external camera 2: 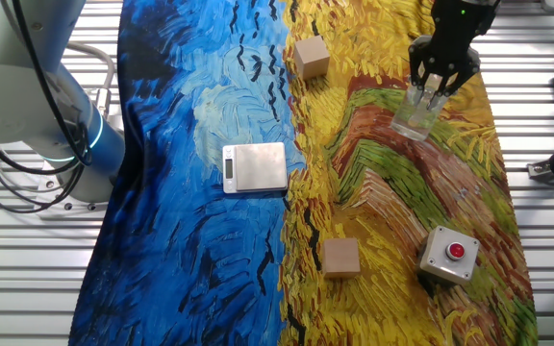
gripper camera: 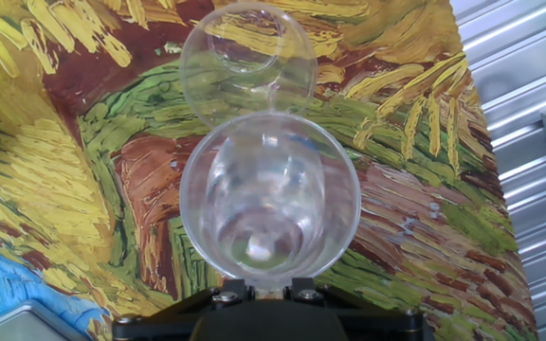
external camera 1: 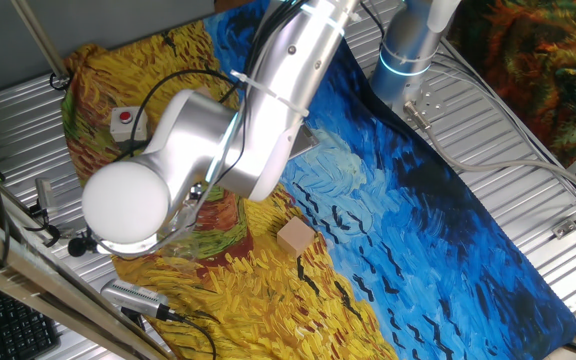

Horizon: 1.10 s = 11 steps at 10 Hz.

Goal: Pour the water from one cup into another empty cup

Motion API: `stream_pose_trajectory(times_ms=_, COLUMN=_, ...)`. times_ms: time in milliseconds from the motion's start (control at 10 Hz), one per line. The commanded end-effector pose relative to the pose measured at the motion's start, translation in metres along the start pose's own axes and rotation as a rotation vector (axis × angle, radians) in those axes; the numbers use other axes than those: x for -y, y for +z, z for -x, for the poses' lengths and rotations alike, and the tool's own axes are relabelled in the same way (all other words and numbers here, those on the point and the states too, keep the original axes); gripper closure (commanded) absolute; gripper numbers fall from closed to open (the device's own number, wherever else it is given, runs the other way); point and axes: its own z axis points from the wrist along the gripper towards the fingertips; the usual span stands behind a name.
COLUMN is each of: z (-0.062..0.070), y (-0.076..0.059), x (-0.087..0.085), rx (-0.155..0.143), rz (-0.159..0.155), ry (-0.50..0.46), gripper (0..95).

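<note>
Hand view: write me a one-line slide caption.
Wrist camera looks down into a clear cup at the gripper, a second clear cup just beyond, over the painted tablecloth.

The arm (external camera 1: 258, 120) reaches from its base at the upper right of one fixed view down toward the lower left, its silver links bent at a rounded white joint. In the other fixed view the black tool (external camera 2: 438, 86) hangs at the upper right of the frame, pointing down, its fingers (external camera 2: 421, 91) clamped on a clear cup (external camera 2: 417, 117). In the hand view the tool's black body fills the bottom edge.
</note>
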Motion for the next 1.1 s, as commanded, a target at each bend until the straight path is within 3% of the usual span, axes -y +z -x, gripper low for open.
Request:
stream_pose_trajectory(times_ms=100, z=-0.0009, y=-0.0005, x=-0.0002, rx=-0.002, rz=-0.001, ry=0.002, gripper=95.0)
stream_pose_trajectory(times_ms=1100, z=-0.0023, y=-0.0091, x=0.0005, rx=-0.035, rz=-0.009, ry=0.005, gripper=95.0)
